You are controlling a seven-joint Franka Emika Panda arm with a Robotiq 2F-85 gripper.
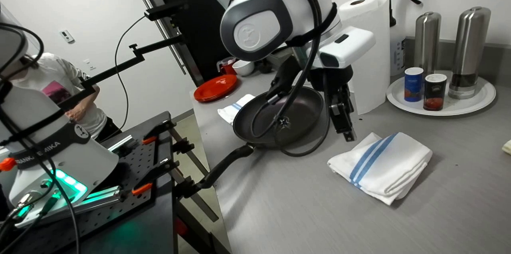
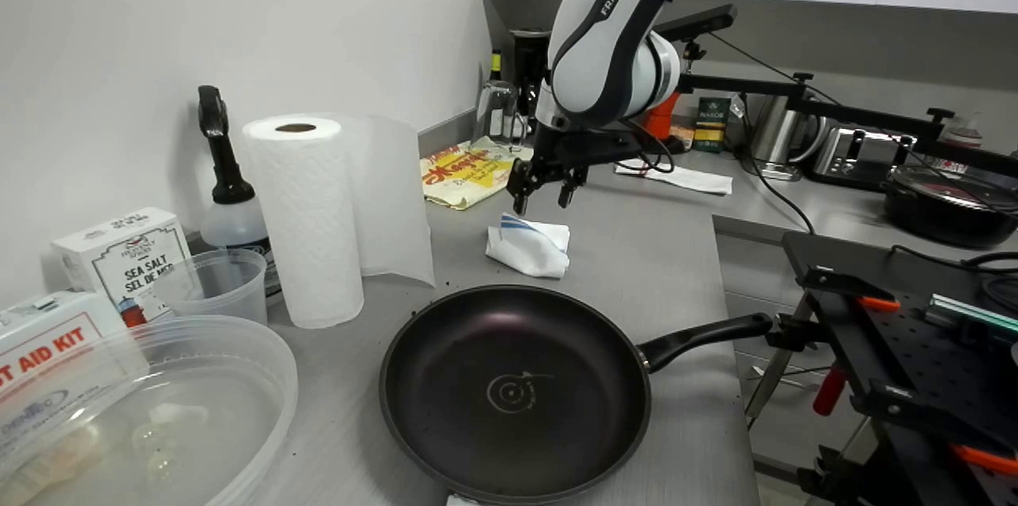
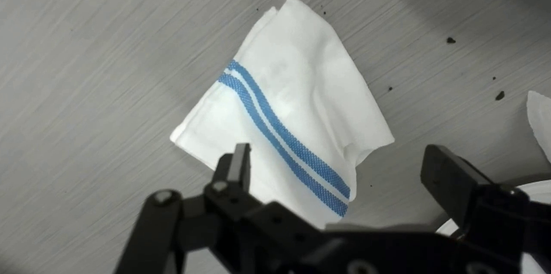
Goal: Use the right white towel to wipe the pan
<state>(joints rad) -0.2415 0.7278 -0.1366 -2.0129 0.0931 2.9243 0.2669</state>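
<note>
The right white towel [image 1: 383,166], folded and marked with blue stripes, lies on the grey counter; its top is slightly creased. In the wrist view this towel [image 3: 297,71] sits ahead of and partly between the fingers of my gripper [image 3: 338,153]. The jaws stand wide apart with nothing held. Seen in an exterior view, the gripper [image 2: 542,200] hangs just above and behind the towel [image 2: 529,250], apart from it. The black pan [image 2: 517,426] rests on the counter beside the towel, its handle over the counter edge. Cables cross in front of the pan [image 1: 305,114] in an exterior view.
A paper-towel roll [image 1: 369,46] stands by the wall, near a plate [image 1: 399,102] of shakers and mills. Another striped cloth [image 1: 228,114] lies past the pan, near a red dish [image 1: 215,88]. A clear tub [image 2: 270,410] and a yellow bag [image 2: 469,172] are also on the counter.
</note>
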